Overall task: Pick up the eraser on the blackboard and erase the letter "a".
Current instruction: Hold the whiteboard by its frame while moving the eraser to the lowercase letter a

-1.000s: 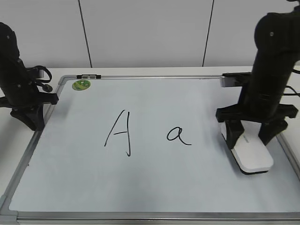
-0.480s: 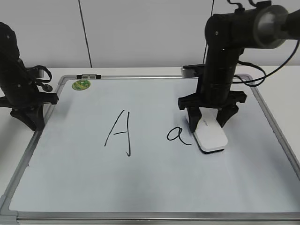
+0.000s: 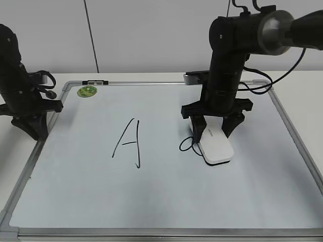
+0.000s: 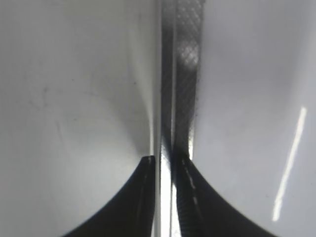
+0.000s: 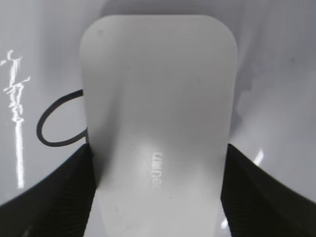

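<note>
- White wall behind; blackboard [image 3: 166, 196] lies flat on the table
- My right gripper [image 3: 214, 127] clamps the eraser [image 3: 216, 147], covering half the letter "a" [image 3: 186, 146]
- I'd press flat, sweeping left
- Left gripper [image 4: 165, 165] holding the board's frame

white table [image 3: 298, 80] carries blackboard [image 3: 166, 196]; board lies flat, fills most of tabletop.

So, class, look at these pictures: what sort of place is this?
Probably a robot lab or test bench: two black arms over a whiteboard lying flat on a white table, right gripper holding an eraser, plain panelled wall behind.
</note>
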Motion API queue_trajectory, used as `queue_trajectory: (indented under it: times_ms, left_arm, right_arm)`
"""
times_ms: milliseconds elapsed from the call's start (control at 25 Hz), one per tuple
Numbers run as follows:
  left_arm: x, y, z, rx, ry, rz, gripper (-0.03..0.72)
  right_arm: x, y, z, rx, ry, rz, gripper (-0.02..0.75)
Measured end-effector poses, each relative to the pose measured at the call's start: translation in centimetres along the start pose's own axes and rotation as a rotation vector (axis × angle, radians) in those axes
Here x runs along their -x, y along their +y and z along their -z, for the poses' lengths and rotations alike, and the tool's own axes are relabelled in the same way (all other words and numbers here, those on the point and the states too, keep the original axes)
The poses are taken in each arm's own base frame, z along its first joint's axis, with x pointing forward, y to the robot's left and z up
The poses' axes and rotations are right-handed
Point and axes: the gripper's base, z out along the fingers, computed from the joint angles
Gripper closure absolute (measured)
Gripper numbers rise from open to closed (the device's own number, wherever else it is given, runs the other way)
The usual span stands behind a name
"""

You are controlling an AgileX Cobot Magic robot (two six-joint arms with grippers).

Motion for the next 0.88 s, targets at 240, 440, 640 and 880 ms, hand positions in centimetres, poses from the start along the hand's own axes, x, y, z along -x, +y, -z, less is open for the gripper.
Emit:
queue_trajectory:
  times_ms: [240,440,640,880]
  left_arm:
    - [0.0,0.0,0.0,0.0,-0.002,0.0,0.583]
    - [0.0,0.0,0.0,0.0,-0.002,0.0,0.582]
    - [0.0,0.0,0.0,-0.002,-0.002,0.001,0.582]
    - [0.0,0.0,0.0,-0.002,-0.002,0.001,0.582]
  right_arm:
    - [0.0,0.6,-0.1,0.039,0.004,0.027,0.213]
    - [-0.3,2.6,-0.3,0.061,0.01,0.061,0.213]
    - [-0.7,4.8,-0.6,0.073,0.015,0.104,0.213]
    - [-0.9,5.4,-0.6,0.072,0.017,0.118,0.213]
